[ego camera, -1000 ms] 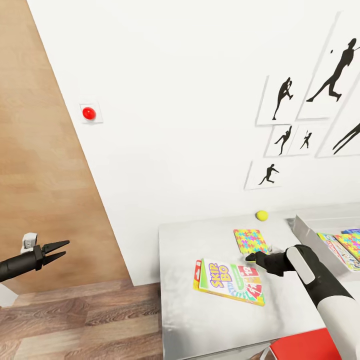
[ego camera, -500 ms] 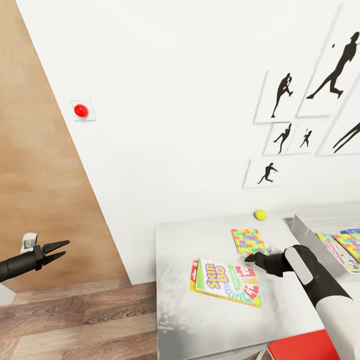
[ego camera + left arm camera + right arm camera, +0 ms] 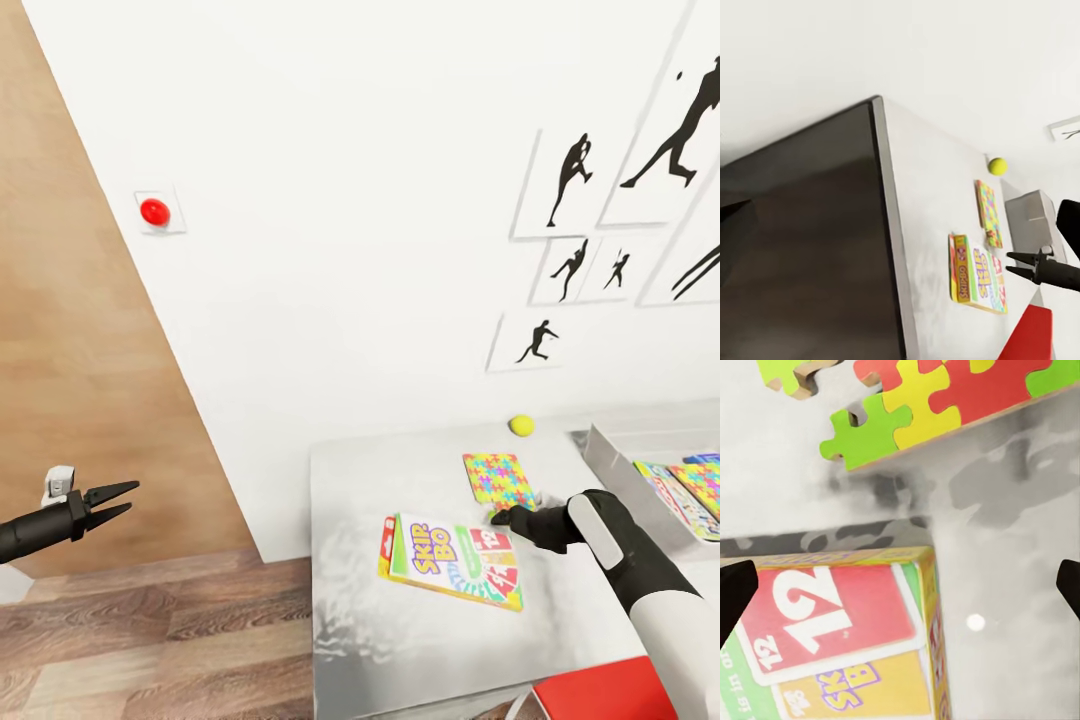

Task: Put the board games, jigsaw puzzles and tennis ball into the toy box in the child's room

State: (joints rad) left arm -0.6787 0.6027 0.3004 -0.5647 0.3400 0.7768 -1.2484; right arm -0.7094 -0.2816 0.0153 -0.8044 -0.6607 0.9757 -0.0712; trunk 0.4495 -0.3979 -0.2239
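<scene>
Right arm lining up on the Skip-Bo board game, pick-up not yet begun.

On the grey table (image 3: pixel 420 640), the toy box (image 3: pixel 612 462) at the far right already holds colourful boxes. The Skip-Bo board game (image 3: pixel 452 560) lies flat with the jigsaw puzzle (image 3: pixel 498 480) just behind it and the tennis ball (image 3: pixel 521 425) near the wall. The right gripper (image 3: pixel 503 517), fingers spread, hovers over the game's far corner; next it must descend and close on that edge. The left gripper (image 3: pixel 112 500) is parted, idle, well apart.
</scene>
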